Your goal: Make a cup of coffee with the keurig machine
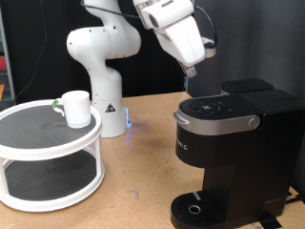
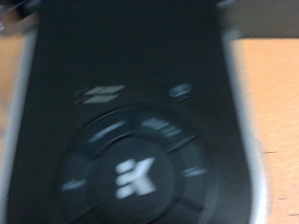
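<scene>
Closest to the exterior camera stood the keurig machine [image 1: 224,153], black, with its silver-grey lid handle [image 1: 221,120] down, its round control panel [image 1: 212,107] facing up and its round drip tray [image 1: 195,208] bare. Just above the panel hung the claw [image 1: 190,78], pointed down at it; the wrist view showed only the blurred buttons [image 2: 135,173] filling the frame, and the claw was shut. Nothing showed between its fingers. Well apart, at the exterior view's left, the white cup [image 1: 75,108] stood upright on the upper tier of a round two-tier stand [image 1: 48,157] on the wooden counter [image 1: 143,167]. My judgement: with no cup on the drip tray, any press on the buttons could send coffee onto the tray and counter. An off-centre push might also hit the wrong button or shift the machine.
</scene>
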`<state>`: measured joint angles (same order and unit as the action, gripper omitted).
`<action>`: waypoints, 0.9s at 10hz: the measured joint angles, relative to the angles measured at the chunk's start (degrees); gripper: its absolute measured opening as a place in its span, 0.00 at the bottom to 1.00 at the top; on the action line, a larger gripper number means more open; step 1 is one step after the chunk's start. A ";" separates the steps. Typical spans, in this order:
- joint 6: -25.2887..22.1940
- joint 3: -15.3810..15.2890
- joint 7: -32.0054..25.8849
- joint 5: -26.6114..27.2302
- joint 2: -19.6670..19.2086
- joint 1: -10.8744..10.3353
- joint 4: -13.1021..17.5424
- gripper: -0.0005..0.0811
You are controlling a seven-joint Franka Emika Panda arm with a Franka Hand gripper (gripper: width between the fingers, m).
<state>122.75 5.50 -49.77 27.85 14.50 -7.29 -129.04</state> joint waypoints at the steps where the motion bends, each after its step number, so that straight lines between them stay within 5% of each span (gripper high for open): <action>1: 3.53 0.06 0.66 5.72 0.53 -0.06 -1.26 0.02; 3: 2.16 1.52 1.83 12.91 3.01 0.15 -3.06 0.02; 6: -6.01 3.60 -0.70 9.75 7.80 1.30 -5.02 0.02; 7: -5.35 3.58 -0.32 10.30 7.72 1.30 -5.13 0.02; 9: -0.78 3.91 -0.91 19.79 8.58 1.27 -6.54 0.02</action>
<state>121.96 9.41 -50.68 47.64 23.09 -6.01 -135.58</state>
